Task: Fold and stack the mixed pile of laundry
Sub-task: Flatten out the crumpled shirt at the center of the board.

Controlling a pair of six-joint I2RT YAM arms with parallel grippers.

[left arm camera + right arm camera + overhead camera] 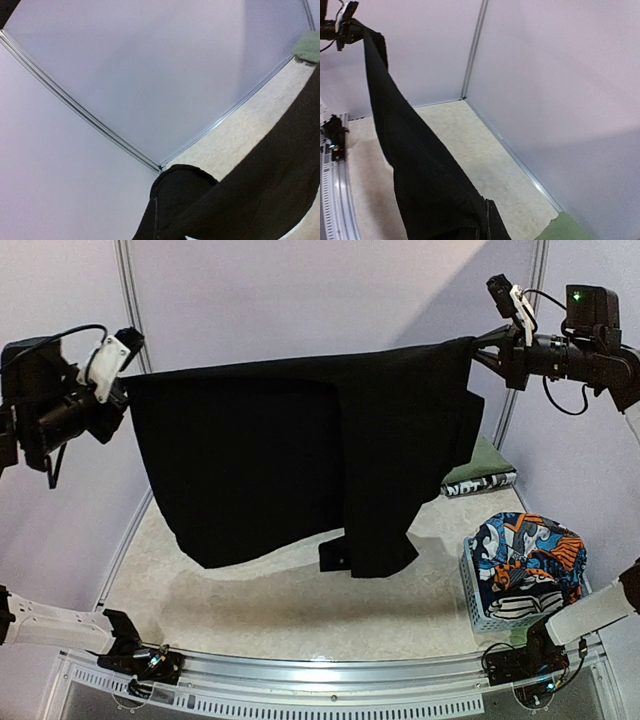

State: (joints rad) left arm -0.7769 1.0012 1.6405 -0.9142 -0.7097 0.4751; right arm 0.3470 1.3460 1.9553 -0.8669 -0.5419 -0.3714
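Above the table (250,615), left gripper (126,390) and right gripper (482,346) each pinch a top corner of the black garment (290,460), apparently spreading it flat for folding.

A pale blue lattice basket (472,585) is set at the near right of the speckled table (270,605) — farther back, a folded olive-green cloth (495,458) is laid against the wall (560,440).

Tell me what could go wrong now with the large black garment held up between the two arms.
The large black garment hangs only from the left gripper and right gripper; a slip could drop it crumpled. Its right half hangs doubled, so lowering may trap creases.
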